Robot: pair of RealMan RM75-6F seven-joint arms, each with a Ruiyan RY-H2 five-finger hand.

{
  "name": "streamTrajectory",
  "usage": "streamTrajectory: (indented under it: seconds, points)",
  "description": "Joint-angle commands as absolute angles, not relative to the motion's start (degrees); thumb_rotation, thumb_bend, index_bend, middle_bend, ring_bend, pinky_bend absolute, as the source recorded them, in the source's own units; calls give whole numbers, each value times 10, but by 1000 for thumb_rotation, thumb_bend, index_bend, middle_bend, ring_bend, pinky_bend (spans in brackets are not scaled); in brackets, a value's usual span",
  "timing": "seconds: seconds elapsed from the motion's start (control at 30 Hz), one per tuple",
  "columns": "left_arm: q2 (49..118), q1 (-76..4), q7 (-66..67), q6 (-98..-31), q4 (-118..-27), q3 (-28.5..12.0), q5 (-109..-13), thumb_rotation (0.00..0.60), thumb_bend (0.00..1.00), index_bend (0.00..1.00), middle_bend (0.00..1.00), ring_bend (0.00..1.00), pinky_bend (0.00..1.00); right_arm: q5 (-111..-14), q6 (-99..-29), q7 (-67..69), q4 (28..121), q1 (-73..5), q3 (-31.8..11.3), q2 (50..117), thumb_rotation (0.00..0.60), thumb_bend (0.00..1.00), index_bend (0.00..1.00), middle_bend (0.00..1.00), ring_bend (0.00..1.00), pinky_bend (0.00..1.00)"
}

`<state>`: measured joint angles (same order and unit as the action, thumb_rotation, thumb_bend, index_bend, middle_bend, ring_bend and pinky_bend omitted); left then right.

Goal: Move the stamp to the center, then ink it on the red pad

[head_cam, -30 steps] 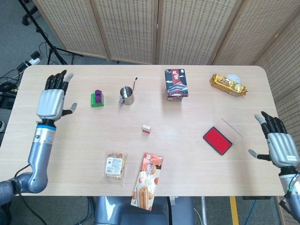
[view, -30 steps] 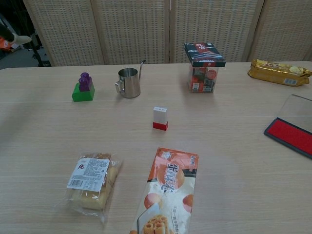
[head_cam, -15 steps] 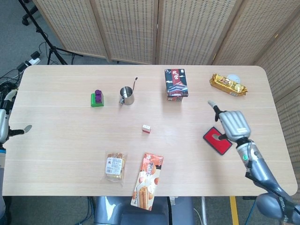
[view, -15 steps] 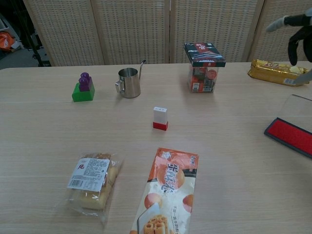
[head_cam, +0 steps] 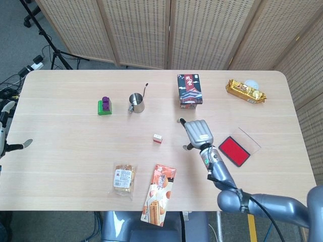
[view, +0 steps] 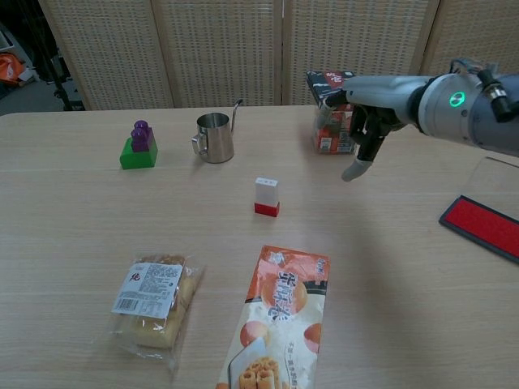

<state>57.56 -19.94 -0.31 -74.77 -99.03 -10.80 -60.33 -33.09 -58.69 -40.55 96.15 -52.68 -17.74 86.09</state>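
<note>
The stamp (head_cam: pixel 158 138) is a small white block with a red base, standing upright near the table's middle (view: pixel 266 197). The red ink pad (head_cam: pixel 234 150) lies open at the right, its clear lid beside it, and shows at the chest view's right edge (view: pixel 486 226). My right hand (head_cam: pixel 198 133) hovers above the table between stamp and pad, right of the stamp and apart from it. Its fingers hang down and hold nothing (view: pixel 365 113). My left hand (head_cam: pixel 6 128) barely shows at the far left table edge, thumb held apart, nothing in it.
A green block with a purple piece (head_cam: pixel 105 106), a steel cup (head_cam: pixel 136 103) and a dark printed box (head_cam: pixel 190 89) stand along the back. A golden snack pack (head_cam: pixel 245 91) lies back right. A bread packet (head_cam: pixel 123 177) and an orange snack bag (head_cam: pixel 159 194) lie near the front.
My right hand has swung left from the table's right edge, over the ink pad, to just right of the stamp. My left hand drew back from over the table to its left edge.
</note>
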Motion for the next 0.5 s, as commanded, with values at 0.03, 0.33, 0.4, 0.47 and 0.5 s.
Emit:
streamTrajectory:
  seconds: [0.03, 0.33, 0.4, 0.47, 0.5]
  points:
    - [576, -202, -5, -736, -986, -111, -600, 600, 0, 0, 0, 0, 0, -240, -626, -467, 913, -582, -196, 932, 600, 2, 341, 879, 964, 1000]
    - [570, -201, -19, -719, -979, -121, -592, 600, 0, 0, 0, 0, 0, -117, -660, -518, 825, -646, -239, 1020, 600, 283, 373, 879, 964, 1000]
    - [568, -200, -23, -716, -976, -123, -591, 600, 0, 0, 0, 0, 0, -106, -665, -520, 809, -653, -245, 1034, 600, 304, 373, 879, 964, 1000]
    - [567, -199, -26, -713, -975, -126, -588, 600, 0, 0, 0, 0, 0, -100, -669, -523, 797, -659, -247, 1046, 600, 322, 373, 880, 965, 1000]
    - [566, -199, -28, -713, -974, -127, -587, 600, 0, 0, 0, 0, 0, -98, -672, -524, 791, -661, -249, 1054, 600, 335, 373, 880, 965, 1000]
